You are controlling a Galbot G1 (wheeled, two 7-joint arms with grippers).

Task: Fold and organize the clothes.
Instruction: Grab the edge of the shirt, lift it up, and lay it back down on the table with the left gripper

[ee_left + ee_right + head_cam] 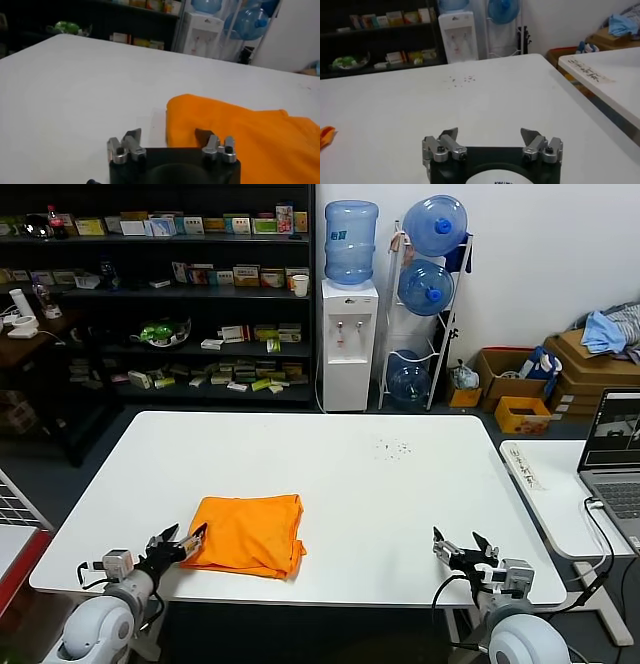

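Folded bright orange cotton T-shirt [250, 534] sits lower left on the white worktop [400, 484]; left tool [181, 541] is spread wide around its corner, so closing could drag the fold loose. Right tool [465, 550] is released, lower right.

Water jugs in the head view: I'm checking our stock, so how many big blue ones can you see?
4: one jug sits on the dispenser; three more are in the rack beside it, top, middle and bottom. Others may be hidden.
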